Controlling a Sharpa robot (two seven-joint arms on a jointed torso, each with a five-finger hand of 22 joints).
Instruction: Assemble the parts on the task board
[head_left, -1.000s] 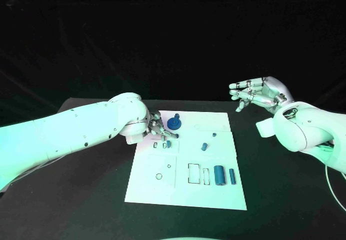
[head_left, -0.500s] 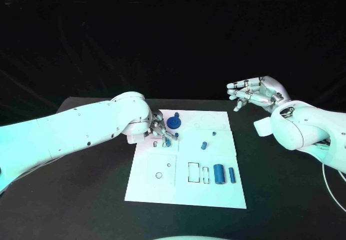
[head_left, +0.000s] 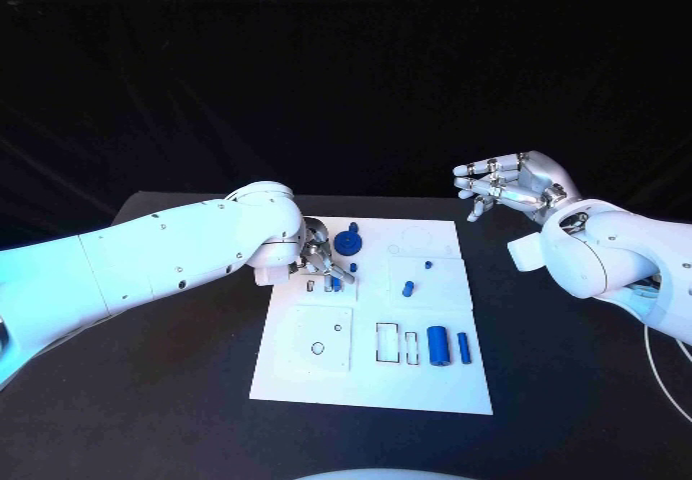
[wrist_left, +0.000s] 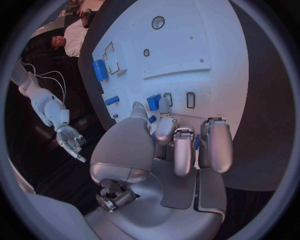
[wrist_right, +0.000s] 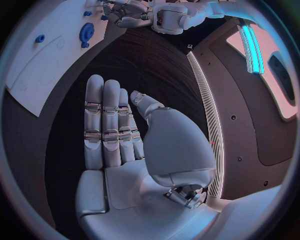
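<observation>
The white task board (head_left: 368, 375) lies mid-table. My left hand (head_left: 319, 256) is low over the board's far left part, beside the blue gear (head_left: 348, 243). Its thumb and a fingertip (wrist_left: 164, 106) are near a small blue block (wrist_left: 154, 102) that stands at the narrow slots (wrist_left: 190, 100); the block (head_left: 335, 283) is also in the head view. Bits of blue, too hidden to name, show under the curled fingers. My right hand (head_left: 513, 186) hovers off the board's far right corner, fingers together and holding nothing, as the right wrist view (wrist_right: 125, 135) confirms.
Two blue cylinders (head_left: 437, 350) (head_left: 464, 348) lie side by side on the near right of the board. Two smaller blue pieces (head_left: 408, 292) (head_left: 428, 267) lie mid-board. Empty outlined recesses (head_left: 387, 343) and a round hole (head_left: 317, 350) sit on the near half. Black table (head_left: 159, 400) surrounds the board.
My left hand's fingers are still near the small blue block, which sits about where it was. The right hand has barely moved.
</observation>
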